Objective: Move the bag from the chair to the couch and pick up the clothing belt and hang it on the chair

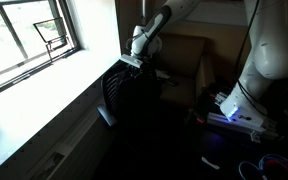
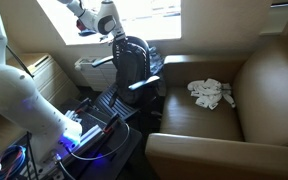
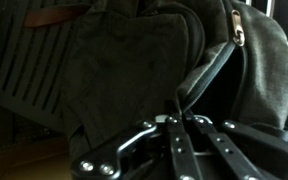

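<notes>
The dark floppy bag (image 3: 134, 60) hangs on the black slatted chair (image 2: 134, 90), which shows in both exterior views (image 1: 122, 100). My gripper (image 3: 170, 122) is at the top of the chair's back (image 1: 134, 63) (image 2: 112, 38), with its fingers shut on the bag at the lower end of its open zip. The brown-tan couch (image 2: 259, 95) stands beside the chair and also shows in an exterior view (image 1: 187, 60). The brown clothing belt shows across the chair's slats in the wrist view.
A crumpled white cloth (image 2: 210, 93) lies on the couch seat. A window and sill (image 1: 34, 60) run beside the chair. The lit robot base sits with cables (image 2: 84, 130) on a black table.
</notes>
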